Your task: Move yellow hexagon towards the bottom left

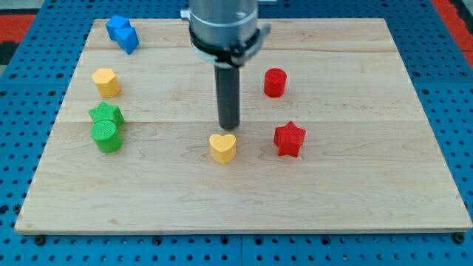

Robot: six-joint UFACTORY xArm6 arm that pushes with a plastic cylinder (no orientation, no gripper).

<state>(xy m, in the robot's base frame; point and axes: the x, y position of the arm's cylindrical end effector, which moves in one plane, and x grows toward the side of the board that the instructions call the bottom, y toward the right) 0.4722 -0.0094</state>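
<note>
The yellow hexagon (106,81) sits at the board's left, below the blue blocks. My tip (229,127) is near the board's middle, far to the right of the hexagon and just above a yellow heart (222,147). The tip touches no block that I can see.
A blue block pair (123,33) lies at the top left. A green star (106,114) and a green cylinder (107,137) sit together at the left. A red cylinder (275,82) and a red star (289,139) are right of the tip. The wooden board (355,192) rests on a blue pegboard.
</note>
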